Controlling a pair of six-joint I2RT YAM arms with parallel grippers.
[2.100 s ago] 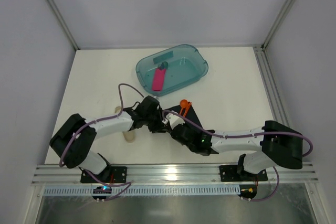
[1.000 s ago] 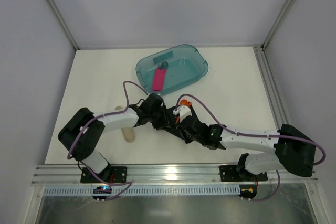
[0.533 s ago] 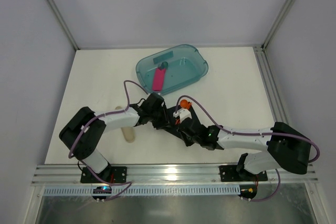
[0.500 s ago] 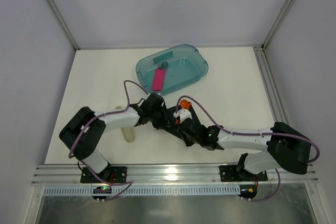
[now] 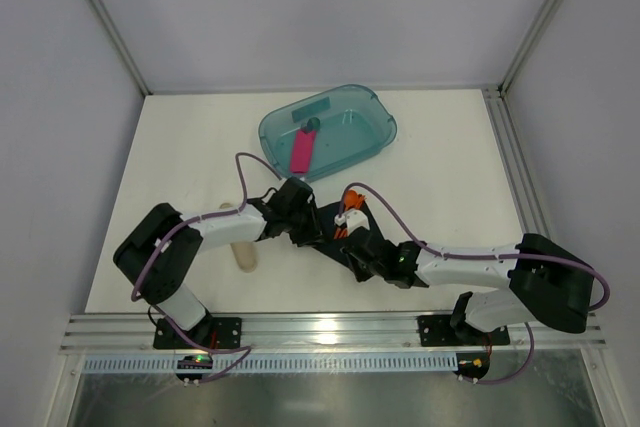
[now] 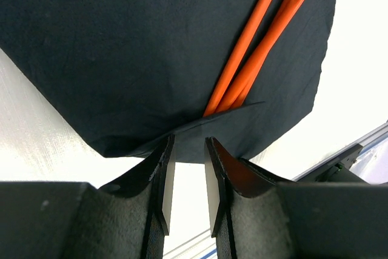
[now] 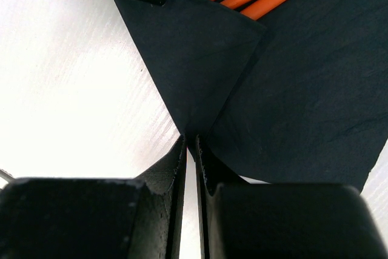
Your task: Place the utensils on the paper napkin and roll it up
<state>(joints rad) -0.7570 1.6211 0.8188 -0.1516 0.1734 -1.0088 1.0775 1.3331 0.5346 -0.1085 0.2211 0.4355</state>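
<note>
1. My right gripper point(image 7: 189, 144) is pinched almost fully closed on a folded-over corner of the black napkin point(image 7: 303, 89).
2. My left gripper point(image 6: 188, 147) has its jaws a little apart, astride the napkin's folded edge; I see a gap there, no firm grip.
3. The orange utensils point(image 6: 254, 47) lie side by side on the napkin, their near ends tucked under the fold.
4. The napkin lies on the white table point(image 5: 450, 177), in front of the teal tub point(image 5: 365, 122).
</note>
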